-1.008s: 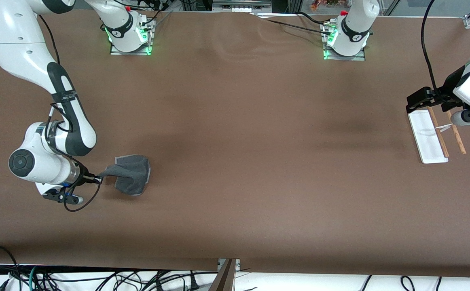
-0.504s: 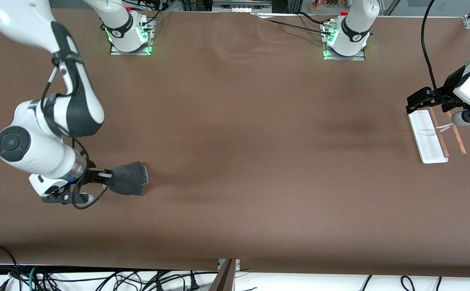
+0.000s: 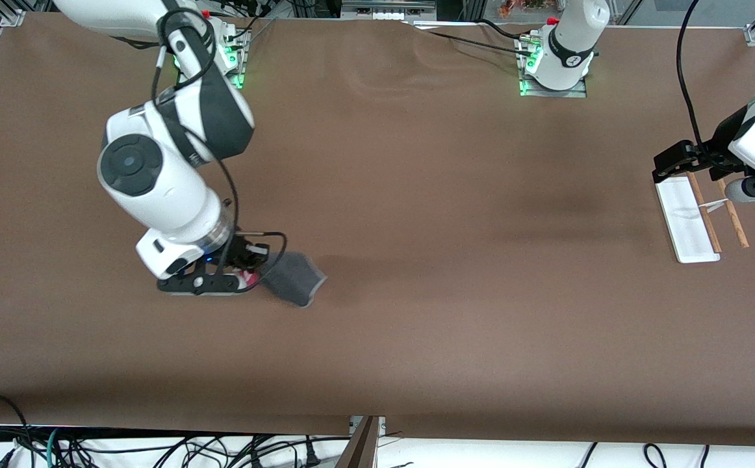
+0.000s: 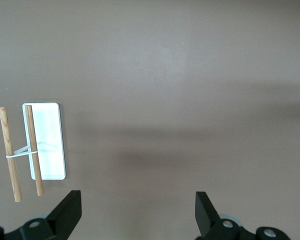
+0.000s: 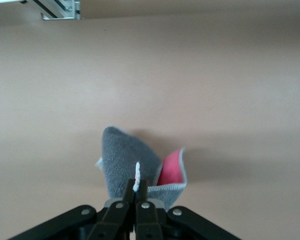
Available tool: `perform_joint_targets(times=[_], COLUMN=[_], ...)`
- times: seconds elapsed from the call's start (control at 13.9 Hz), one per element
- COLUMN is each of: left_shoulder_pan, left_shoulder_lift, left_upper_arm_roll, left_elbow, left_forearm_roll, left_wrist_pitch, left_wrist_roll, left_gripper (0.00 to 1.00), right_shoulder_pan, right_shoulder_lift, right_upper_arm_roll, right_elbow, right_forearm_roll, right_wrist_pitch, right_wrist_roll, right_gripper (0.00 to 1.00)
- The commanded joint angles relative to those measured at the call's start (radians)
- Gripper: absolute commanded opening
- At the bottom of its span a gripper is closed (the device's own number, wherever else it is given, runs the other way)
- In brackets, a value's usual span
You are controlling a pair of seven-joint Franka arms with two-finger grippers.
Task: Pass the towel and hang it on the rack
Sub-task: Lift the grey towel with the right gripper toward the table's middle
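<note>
While the right arm is reaching down from its base at the upper left of the front view, we are seeing its right gripper (image 3: 252,265) pinching the small dark grey soft towel with a lighter stitched edge (image 3: 292,279), slightly left of centre in that view. In the right wrist view the right gripper (image 5: 135,193) has its fingers (image 5: 127,192) pressed together on a fold of the towel (image 5: 125,157), a thin white tag is sticking up between them, and a pink-red inner face of the cloth is showing beside the grey. The towel is hanging from the jaws above the brown table covering (image 3: 416,195), casting a soft shadow on it.

At the right edge of the front view we are finding the left gripper (image 3: 684,160) waiting over the end of the small rack with a flat white rectangular base and two thin light-brown wooden rods (image 3: 686,220), which is lying toward the left arm's end of the table. In the left wrist view the left gripper (image 4: 137,212) is holding its jaws wide apart with nothing between them, and the rack (image 4: 47,142) is sitting in the left part of that picture, its rods alongside the base and joined by a thin white tie. The towel and the rack are well apart.
</note>
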Motion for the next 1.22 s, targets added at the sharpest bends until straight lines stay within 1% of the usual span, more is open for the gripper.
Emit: perform_joint_targets(times=[0.0, 0.14, 0.29, 0.36, 0.43, 0.5, 0.58, 0.72, 0.86, 1.15], left_shoulder_pan=[0.001, 0.002, 0.004, 0.004, 0.004, -0.004, -0.002, -0.002, -0.007, -0.004], left_shoulder_lift=[0.006, 0.006, 0.006, 0.006, 0.006, 0.007, 0.009, 0.026, 0.055, 0.046], left_upper_arm_roll=[-0.005, -0.005, -0.005, -0.005, -0.006, -0.006, -0.005, -0.005, -0.005, -0.009], left_elbow=[0.017, 0.017, 0.017, 0.018, 0.018, 0.018, 0.018, 0.018, 0.018, 0.003], left_forearm_roll=[0.03, 0.025, 0.021, 0.022, 0.019, 0.019, 0.016, 0.017, 0.025, 0.019], left_wrist_pitch=[0.001, 0.001, 0.005, 0.008, 0.015, 0.027, 0.035, 0.038, 0.029, 0.015], left_wrist_roll=[-0.002, -0.002, -0.002, -0.002, 0.001, 0.003, 0.003, 0.003, -0.003, 0.0], left_gripper=[1.0, 1.0, 1.0, 1.0, 1.0, 1.0, 1.0, 1.0, 1.0, 1.0], right_shoulder_pan=[0.101, 0.155, 0.19, 0.196, 0.196, 0.207, 0.234, 0.299, 0.323, 0.327], right_shoulder_lift=[-0.003, 0.003, -0.004, -0.006, -0.006, -0.006, -0.003, 0.01, 0.02, 0.02], right_upper_arm_roll=[-0.008, -0.008, 0.0, 0.021, 0.058, 0.094, 0.105, 0.104, 0.104, 0.104], right_elbow=[0.054, 0.074, 0.076, 0.076, 0.076, 0.078, 0.076, 0.075, 0.076, 0.076], right_forearm_roll=[-0.002, -0.002, 0.005, 0.027, 0.048, 0.047, 0.044, 0.039, 0.039, 0.041], right_wrist_pitch=[0.02, 0.083, 0.088, 0.088, 0.091, 0.105, 0.147, 0.209, 0.243, 0.244], right_wrist_roll=[0.201, 0.283, 0.304, 0.317, 0.356, 0.393, 0.416, 0.471, 0.501, 0.502], right_gripper=[0.0, 0.0, 0.0, 0.0, 0.0, 0.0, 0.0, 0.0, 0.0, 0.0])
